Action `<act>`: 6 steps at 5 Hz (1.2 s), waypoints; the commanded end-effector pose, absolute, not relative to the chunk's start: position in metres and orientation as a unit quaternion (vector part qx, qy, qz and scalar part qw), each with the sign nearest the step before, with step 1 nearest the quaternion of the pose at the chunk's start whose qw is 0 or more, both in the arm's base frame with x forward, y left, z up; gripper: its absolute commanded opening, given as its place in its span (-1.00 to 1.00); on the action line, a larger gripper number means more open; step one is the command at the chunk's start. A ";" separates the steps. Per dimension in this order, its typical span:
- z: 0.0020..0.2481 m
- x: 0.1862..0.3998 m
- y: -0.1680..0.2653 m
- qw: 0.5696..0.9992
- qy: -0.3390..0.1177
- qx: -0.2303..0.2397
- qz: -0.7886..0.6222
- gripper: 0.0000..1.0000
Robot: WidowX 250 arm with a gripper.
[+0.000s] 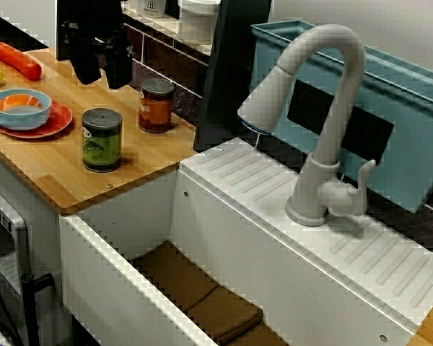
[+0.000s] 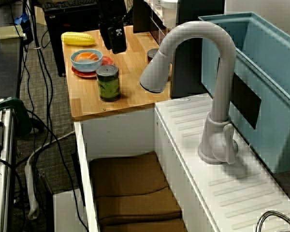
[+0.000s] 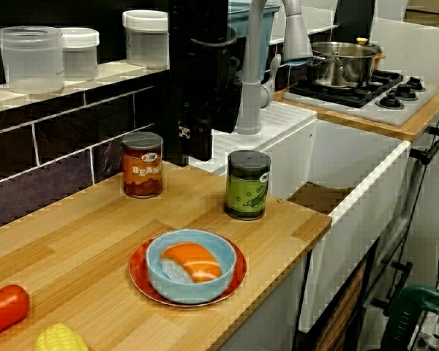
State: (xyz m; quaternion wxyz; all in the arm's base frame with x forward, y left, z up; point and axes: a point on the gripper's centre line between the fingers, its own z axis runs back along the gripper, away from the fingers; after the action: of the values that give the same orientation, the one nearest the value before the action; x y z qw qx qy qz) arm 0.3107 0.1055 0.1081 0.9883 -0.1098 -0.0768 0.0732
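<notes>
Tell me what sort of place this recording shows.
A kitchen, probably a mock-up or toy one: a white sink with a tall faucet, a stove carrying a pot, and a wooden counter holding a green can and a bowl on a plate.

You're looking at a mock kitchen set up in a lab. A faucet (image 1: 325, 108) stands over a white sink (image 1: 224, 223) mid-frame, and a wooden counter (image 1: 54, 164) fills the upper left. In the counter-level view, a stove (image 3: 395, 99) with a pot (image 3: 340, 64) sits upper right. In the view from above, loose cables (image 2: 30, 183) trail down the left edge.
</notes>
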 end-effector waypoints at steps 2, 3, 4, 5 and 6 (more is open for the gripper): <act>0.133 0.290 0.102 0.989 -0.107 -0.098 0.027 1.00; 0.130 0.283 0.099 0.990 -0.106 -0.095 -0.010 1.00; 0.126 0.280 0.099 0.987 -0.119 -0.093 -0.053 1.00; 0.119 0.276 0.094 0.981 -0.143 -0.075 -0.105 1.00; 0.114 0.273 0.087 0.971 -0.147 -0.068 -0.173 1.00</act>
State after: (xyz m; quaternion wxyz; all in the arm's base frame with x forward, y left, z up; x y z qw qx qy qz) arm 0.2657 0.0826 0.0976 0.9755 -0.0849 -0.1221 -0.1620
